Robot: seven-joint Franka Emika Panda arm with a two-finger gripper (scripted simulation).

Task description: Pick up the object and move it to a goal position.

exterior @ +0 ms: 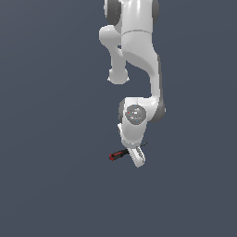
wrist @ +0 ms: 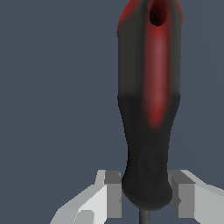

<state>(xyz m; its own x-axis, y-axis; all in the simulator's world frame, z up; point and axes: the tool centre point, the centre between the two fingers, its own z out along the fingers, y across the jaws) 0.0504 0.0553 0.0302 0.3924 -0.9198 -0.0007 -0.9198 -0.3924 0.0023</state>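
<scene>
The screwdriver (wrist: pixel 148 109) filled the wrist view, its red-and-black handle running away from the camera with a small hole at the far end and the thin shaft just showing at the near edge. The fingers (wrist: pixel 111 194) stood on either side of the handle's black, narrower end; the pad on one side looked to be touching it, while a thin sliver of background seemed to show beside the other, so whether the grip had fully closed could not be told from these pictures.

In the exterior view the screwdriver (exterior: pixel 118 155) lay low in the scene, its handle poking out toward the exterior view's left from the gripper (exterior: pixel 135 156). Whether it rested on the grey worktop (exterior: pixel 46 185) or had just cleared it was not clear.

To do this step well, the fingers probably needed to press evenly on both flanks of the handle before any lift, since a grip so near the shaft end left the heavier handle hanging out to one side and liable to swing. A slow, straight rise would suit.

The arm (exterior: pixel 139 55) reached down from above, elbow bent, wrist pointing nearly straight down over the tool.
</scene>
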